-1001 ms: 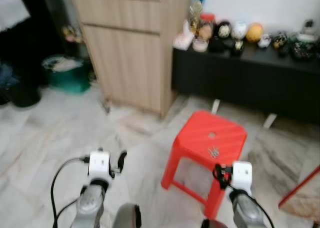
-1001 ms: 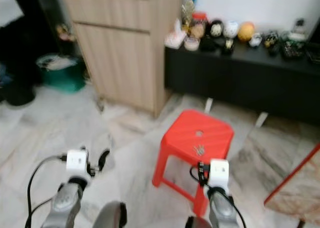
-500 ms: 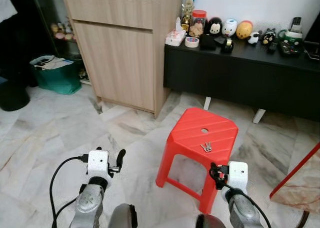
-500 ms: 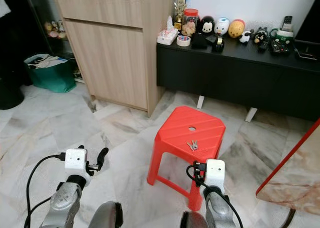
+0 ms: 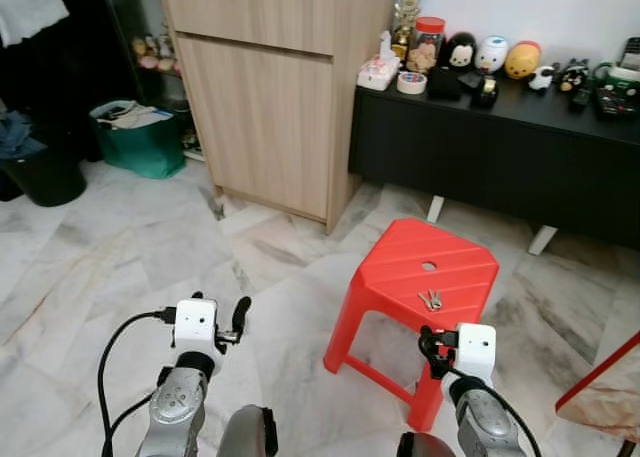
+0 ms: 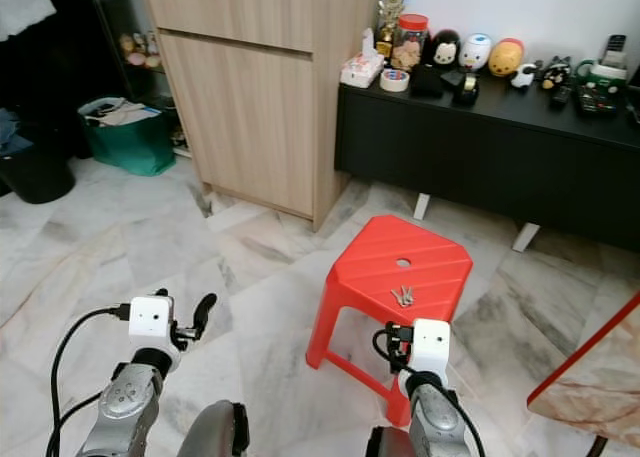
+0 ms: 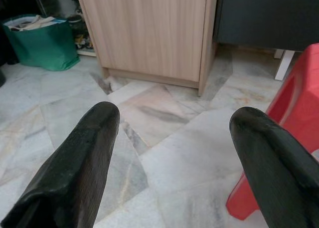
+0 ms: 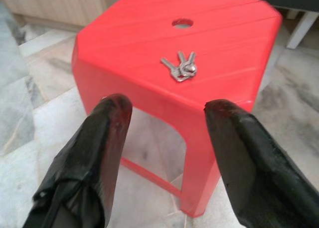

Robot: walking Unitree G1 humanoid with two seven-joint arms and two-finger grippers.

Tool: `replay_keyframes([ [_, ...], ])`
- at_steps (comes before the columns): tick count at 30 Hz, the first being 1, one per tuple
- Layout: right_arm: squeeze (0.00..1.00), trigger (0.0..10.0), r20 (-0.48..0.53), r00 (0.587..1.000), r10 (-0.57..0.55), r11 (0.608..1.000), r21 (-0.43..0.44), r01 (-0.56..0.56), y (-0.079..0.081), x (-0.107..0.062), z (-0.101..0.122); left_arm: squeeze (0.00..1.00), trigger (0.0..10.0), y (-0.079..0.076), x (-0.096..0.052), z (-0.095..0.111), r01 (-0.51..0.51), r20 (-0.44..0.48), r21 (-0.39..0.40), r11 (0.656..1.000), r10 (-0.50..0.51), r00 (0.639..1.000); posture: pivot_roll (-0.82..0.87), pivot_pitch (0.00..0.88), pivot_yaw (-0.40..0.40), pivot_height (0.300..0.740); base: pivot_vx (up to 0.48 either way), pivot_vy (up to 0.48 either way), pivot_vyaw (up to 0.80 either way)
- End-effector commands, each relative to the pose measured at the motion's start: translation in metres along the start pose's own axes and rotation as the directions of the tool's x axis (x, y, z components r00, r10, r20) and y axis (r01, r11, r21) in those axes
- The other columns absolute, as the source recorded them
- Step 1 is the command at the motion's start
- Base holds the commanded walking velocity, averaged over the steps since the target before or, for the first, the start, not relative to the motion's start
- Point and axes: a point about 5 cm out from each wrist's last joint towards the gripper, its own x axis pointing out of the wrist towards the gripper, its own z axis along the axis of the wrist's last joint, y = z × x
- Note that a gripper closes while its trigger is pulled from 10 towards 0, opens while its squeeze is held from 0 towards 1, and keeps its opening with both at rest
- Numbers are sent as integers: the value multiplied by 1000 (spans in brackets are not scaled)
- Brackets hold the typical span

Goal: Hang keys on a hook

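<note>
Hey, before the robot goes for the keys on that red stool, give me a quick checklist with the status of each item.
1. Keys lie in plain sight on the red stool: ok.
2. Right gripper open, facing the keys: ok.
3. Nothing lies on the keys: ok.
4. Right gripper close enough to grasp: not ok, short of the stool top.
5. Left gripper open, holding nothing: ok.
6. Hook located: cannot tell.

Your two silver arms reach forward at the bottom of the head view. Your left gripper (image 7: 172, 153) hangs with its black fingers spread wide, and your right gripper (image 8: 164, 138) is likewise parted, holding nothing.
</note>
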Motion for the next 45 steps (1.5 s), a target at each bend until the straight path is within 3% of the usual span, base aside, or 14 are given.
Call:
replay_keyframes([
  [1, 0, 10000, -2, 1000, 4, 1000, -10, -4, 0, 0, 0, 0, 10000, -2, 1, 1, 7, -2, -2, 1000, -7, 1000, 46, 29, -38, 620, 251, 0, 0],
  [8, 0, 10000, 4, 1000, 12, 1000, -13, -12, 1, 0, 0, 0, 10000, -2, 2, 1, 8, -1, 0, 1000, -8, 1000, 46, 29, -38, 620, 268, 0, 525],
  [45, 0, 10000, -24, 1000, -19, 1000, 6, 20, -2, 0, -1, 0, 10000, -1, 1, 1, 8, -8, 3, 1000, -8, 1000, 48, 31, -36, 620, 276, 0, 0],
])
